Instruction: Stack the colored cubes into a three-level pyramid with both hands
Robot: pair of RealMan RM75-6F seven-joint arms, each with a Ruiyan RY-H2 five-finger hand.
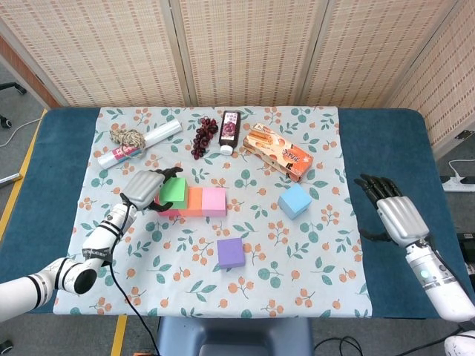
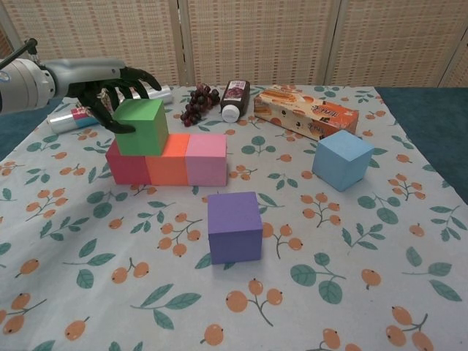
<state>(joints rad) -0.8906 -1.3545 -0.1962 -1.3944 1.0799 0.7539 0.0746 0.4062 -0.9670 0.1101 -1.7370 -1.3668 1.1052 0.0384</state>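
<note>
A red cube (image 2: 126, 167), an orange cube (image 2: 170, 164) and a pink cube (image 2: 205, 159) form a row on the cloth. A green cube (image 1: 174, 193) (image 2: 141, 126) sits on top, over the red and orange ones. My left hand (image 1: 145, 187) (image 2: 110, 84) is at the green cube's back left, fingers spread above it, thumb by its front face. A purple cube (image 1: 230, 253) (image 2: 234, 227) lies alone in front of the row and a blue cube (image 1: 295, 201) (image 2: 342, 159) to the right. My right hand (image 1: 393, 211) hovers open over the blue table edge, far right.
Along the back of the floral cloth lie a rolled packet (image 1: 141, 144) with a rope bundle (image 1: 128, 137), grapes (image 1: 204, 136), a dark bottle (image 1: 231, 131) and an orange snack box (image 1: 278, 151).
</note>
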